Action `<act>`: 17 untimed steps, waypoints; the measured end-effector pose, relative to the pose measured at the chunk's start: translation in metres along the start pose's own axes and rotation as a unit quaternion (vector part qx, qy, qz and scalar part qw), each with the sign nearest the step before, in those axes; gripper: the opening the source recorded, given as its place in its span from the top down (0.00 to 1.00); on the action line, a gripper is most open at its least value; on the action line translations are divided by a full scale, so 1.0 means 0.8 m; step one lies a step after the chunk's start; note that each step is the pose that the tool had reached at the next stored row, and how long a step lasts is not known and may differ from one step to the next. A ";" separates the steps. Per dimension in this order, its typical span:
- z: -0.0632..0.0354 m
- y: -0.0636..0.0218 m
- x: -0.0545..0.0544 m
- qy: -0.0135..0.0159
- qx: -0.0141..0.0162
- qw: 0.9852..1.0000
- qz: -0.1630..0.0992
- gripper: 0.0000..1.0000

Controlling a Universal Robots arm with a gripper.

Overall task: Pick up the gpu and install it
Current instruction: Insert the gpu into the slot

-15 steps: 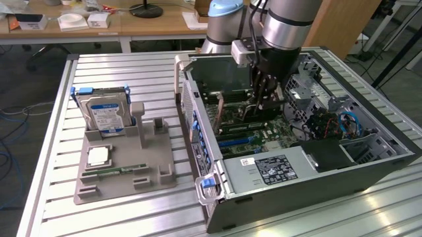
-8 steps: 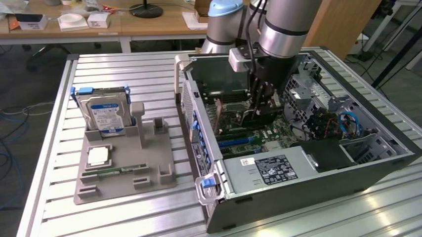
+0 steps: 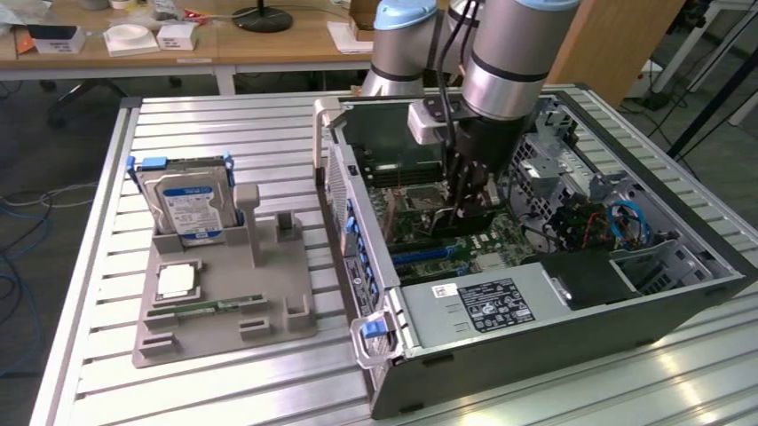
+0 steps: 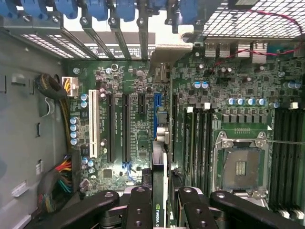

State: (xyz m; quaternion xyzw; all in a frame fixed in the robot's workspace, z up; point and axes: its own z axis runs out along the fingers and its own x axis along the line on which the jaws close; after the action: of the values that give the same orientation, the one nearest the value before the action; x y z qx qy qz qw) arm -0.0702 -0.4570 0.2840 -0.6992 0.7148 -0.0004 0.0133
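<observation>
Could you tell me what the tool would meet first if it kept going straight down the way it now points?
Probably the motherboard: the tool, holding the gpu edge-on, points at its expansion slots. The card's edge would likely touch first; depth is unclear.

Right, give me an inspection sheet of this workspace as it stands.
Surface: slatted metal table, carrying an open computer case and a grey fixture tray.
Job's things: gpu held edge-on over the motherboard, above the expansion slots.
Clutter: blue-labelled hard drive upright in the tray; a chip and a memory stick lying in it.
Grippers: gripper inside the case, shut on the gpu.
Cables: blue cable inside the case; blue cables on the floor.
Surroundings: wooden desk behind, with small boxes.
</observation>
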 end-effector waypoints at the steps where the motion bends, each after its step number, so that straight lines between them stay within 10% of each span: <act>1: 0.001 0.000 0.001 0.000 0.000 1.000 0.000 0.74; 17: 0.018 0.021 0.003 0.003 -0.002 1.000 0.000 0.74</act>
State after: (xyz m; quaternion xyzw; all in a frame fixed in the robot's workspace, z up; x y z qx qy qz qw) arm -0.0865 -0.4588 0.2689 -0.6992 0.7149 -0.0016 0.0098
